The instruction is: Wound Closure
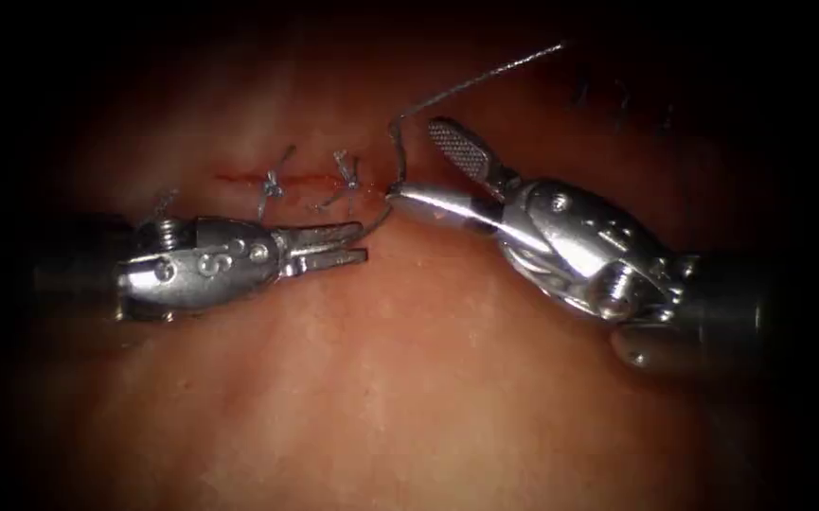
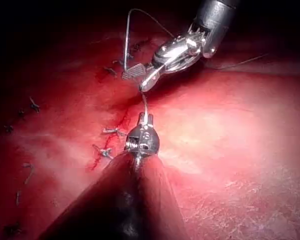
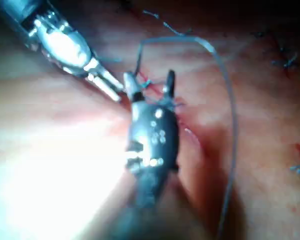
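We see the right tool (image 1: 418,166) with jaws wide open at the right end of the cut (image 1: 286,178), holding nothing. Left tool (image 1: 357,242) just below the cut pinches the needle (image 1: 382,220); thread (image 1: 466,85) trails up beyond the cut.

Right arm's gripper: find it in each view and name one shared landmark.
Endoscope view: right gripper open, holding nothing, just right of the cut.
Left wrist view: right gripper open, just beyond the left gripper.
Right wrist view: right gripper open, beside the left gripper.
Shared landmark: the thread arching beside it.
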